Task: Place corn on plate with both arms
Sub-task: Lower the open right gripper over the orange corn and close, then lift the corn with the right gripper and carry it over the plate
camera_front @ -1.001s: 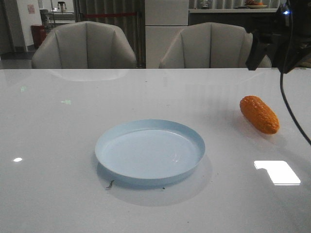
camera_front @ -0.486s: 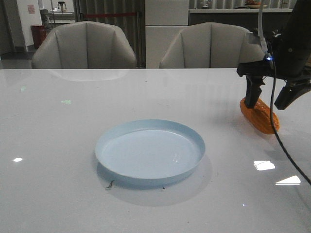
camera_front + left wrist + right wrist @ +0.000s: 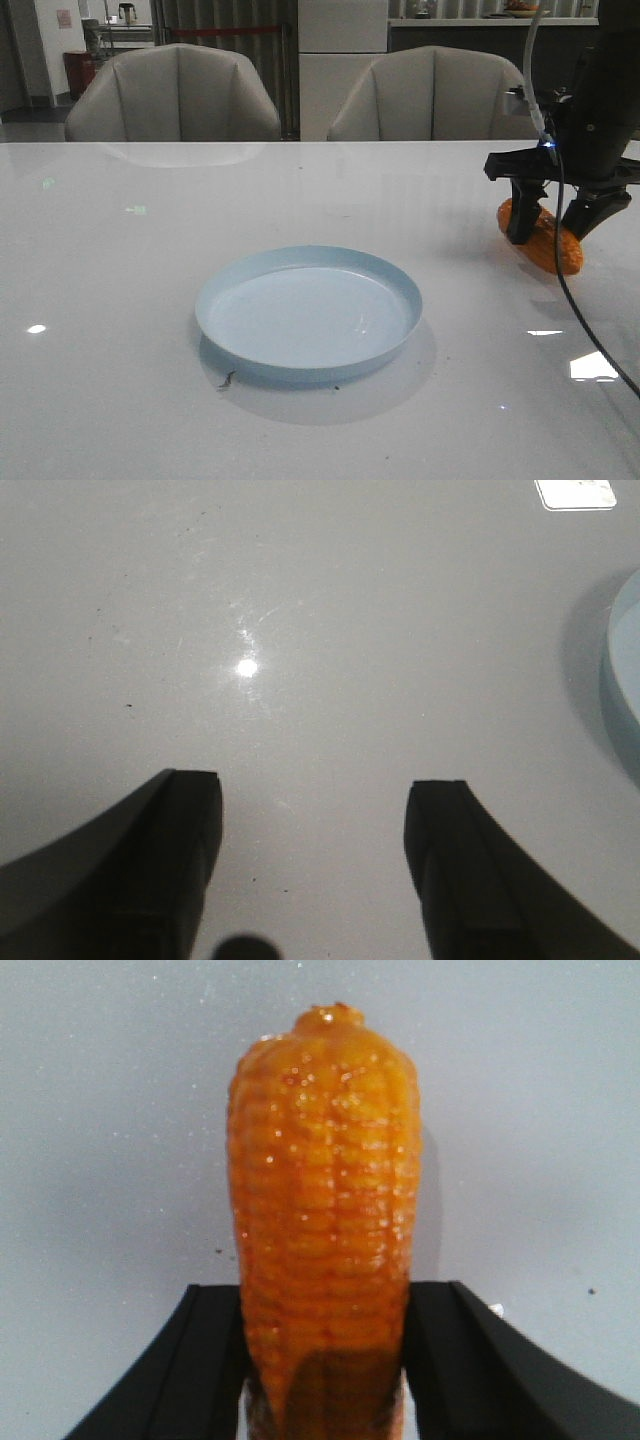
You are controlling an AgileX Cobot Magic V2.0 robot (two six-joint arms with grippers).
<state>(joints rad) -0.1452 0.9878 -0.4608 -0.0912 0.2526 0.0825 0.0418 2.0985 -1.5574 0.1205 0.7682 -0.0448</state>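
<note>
The big white surface [image 3: 150, 300] was shiny and filled most of the front view, with small bright spots of light on it. Two pale chairs [image 3: 175, 92] stood behind its far edge. The round, pale blue plate [image 3: 308, 312] sat flat near the middle of the surface, and nothing lay in it. In the left wrist view, only a thin slice of the plate [image 3: 622, 695] showed at one side. The black right arm [image 3: 605, 90] hung down over the right side of the surface, with a dark cable [image 3: 585, 320] trailing from it toward the front. The right tool [image 3: 553, 232] was down at the orange corn [image 3: 545, 240], which lay on the surface well apart from the plate, to its right. In the right wrist view, the corn [image 3: 322, 1210] sat between the two black fingers [image 3: 195, 1360] of the right tool [image 3: 325, 1370], and both fingers were right up against its sides, so the tool was holding the corn. The corn's thin end pointed away from the fingers. The left tool [image 3: 315, 870] showed only in the left wrist view. Its two black fingers [image 3: 160, 870] were spread wide, with bare surface between them and nothing held.
</note>
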